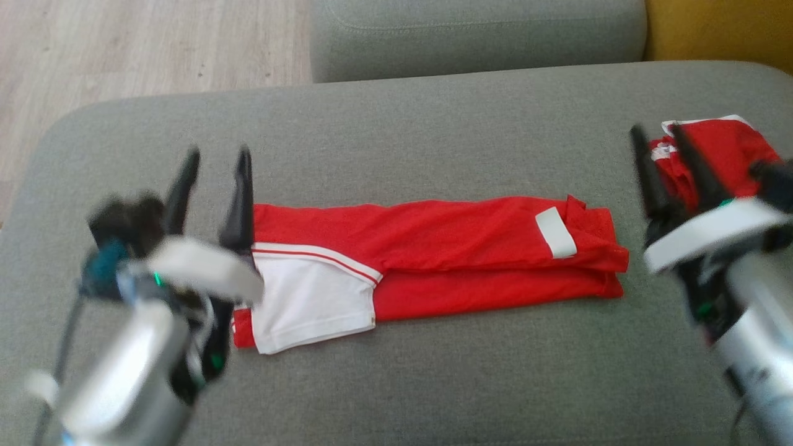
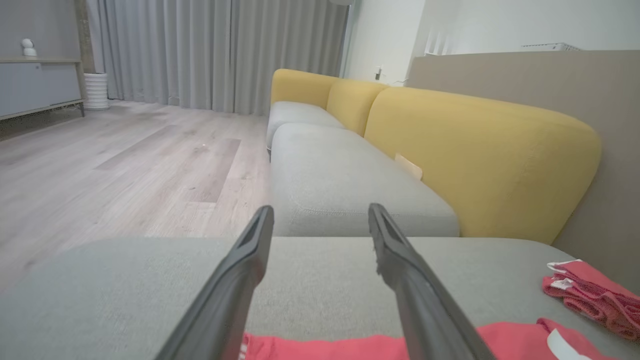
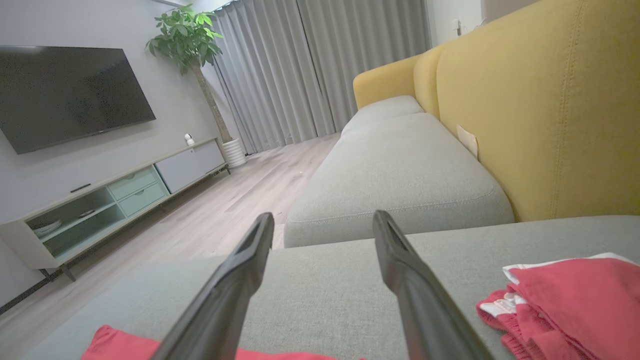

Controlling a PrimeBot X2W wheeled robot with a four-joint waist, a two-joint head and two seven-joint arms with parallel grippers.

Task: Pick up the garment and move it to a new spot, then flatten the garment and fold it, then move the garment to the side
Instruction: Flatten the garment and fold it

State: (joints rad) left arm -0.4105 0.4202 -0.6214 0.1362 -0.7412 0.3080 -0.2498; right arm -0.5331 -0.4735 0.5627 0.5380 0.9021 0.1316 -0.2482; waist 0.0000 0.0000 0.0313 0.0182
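The garment (image 1: 433, 254), red with a white panel (image 1: 310, 297) at its left end and a white label (image 1: 556, 232) near its right end, lies across the middle of the frame on the grey sofa cushion (image 1: 396, 124), folded lengthwise into a long strip. The left pincer (image 1: 219, 155) hangs at the strip's left end, its fingers spread and holding nothing. The right pincer (image 1: 657, 130) hangs at the right of the frame, also spread and empty, just off the strip's right end.

A second red garment (image 1: 725, 148) sits bunched in the upper right, right behind the right pincer. If that pincer reaches down carelessly it could snag this pile instead of the strip. The layers at the strip's right end look slightly offset, so pinching only the top layer would likely peel the fold open. Uneven lifting by the two arms could skew or crumple the strip.
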